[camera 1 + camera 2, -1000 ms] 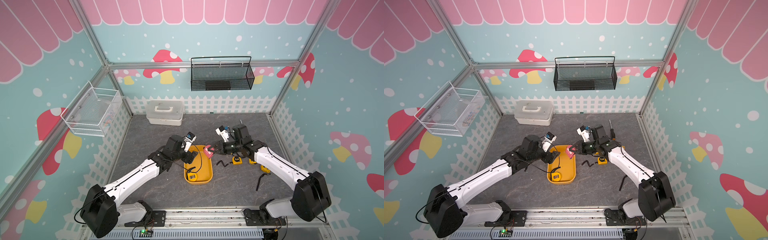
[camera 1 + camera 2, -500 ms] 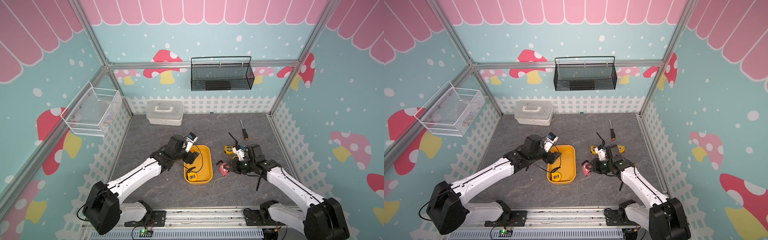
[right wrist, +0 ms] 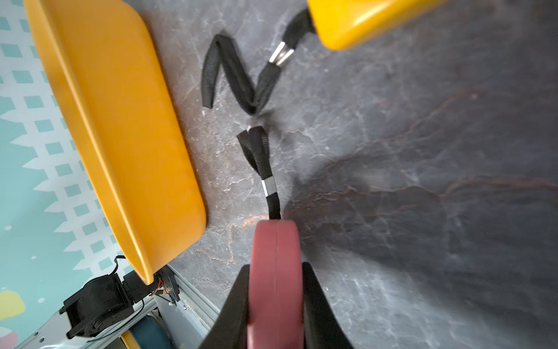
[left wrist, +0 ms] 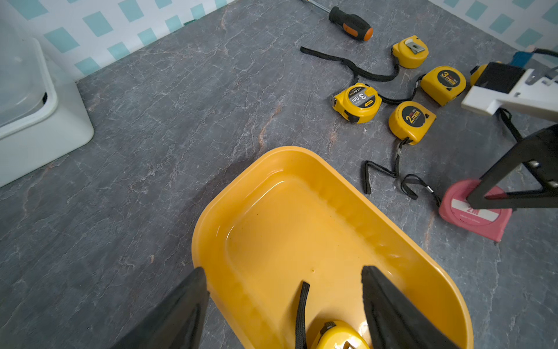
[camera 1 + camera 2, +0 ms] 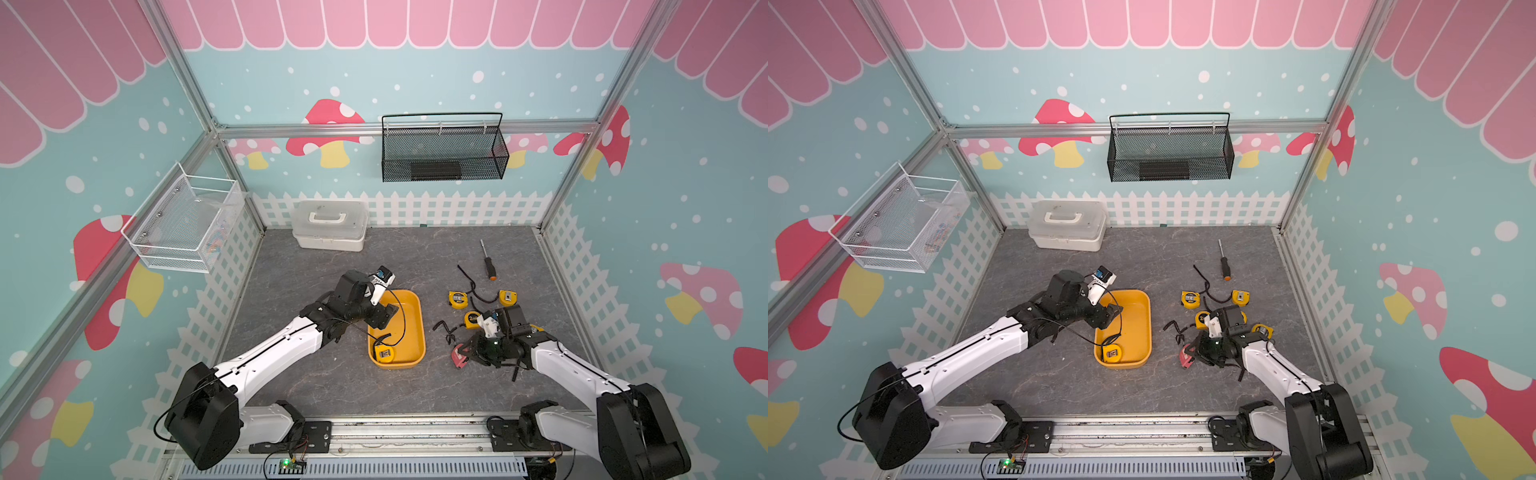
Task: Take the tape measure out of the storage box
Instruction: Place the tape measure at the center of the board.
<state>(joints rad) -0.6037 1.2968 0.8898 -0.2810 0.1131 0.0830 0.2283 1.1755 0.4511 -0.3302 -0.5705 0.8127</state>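
Note:
The yellow storage box (image 5: pixel 422 328) (image 5: pixel 1148 328) sits mid-table. One yellow tape measure (image 5: pixel 384 354) (image 5: pixel 1112 353) (image 4: pixel 338 337) lies at its near end, black strap trailing. My left gripper (image 5: pixel 383 318) (image 4: pixel 282 272) hangs open over the box's left rim, holding nothing. Right of the box, my right gripper (image 5: pixel 467 353) (image 3: pixel 276 266) is shut on a pink tape measure (image 5: pixel 458 356) (image 4: pixel 471 217) (image 3: pixel 276 241). The pink one sits down at the table surface, outside the box, with its strap lying ahead of it.
Several yellow tape measures (image 5: pixel 456 299) with black straps and a screwdriver (image 5: pixel 487 262) lie on the table's right half. A white lidded case (image 5: pixel 330 226) stands at the back. A black mesh basket (image 5: pixel 442 153) and a white wire basket (image 5: pixel 183 224) hang on the walls.
My right gripper carried the pink tape measure from above the box rightward and down to the table. The left arm has barely moved.

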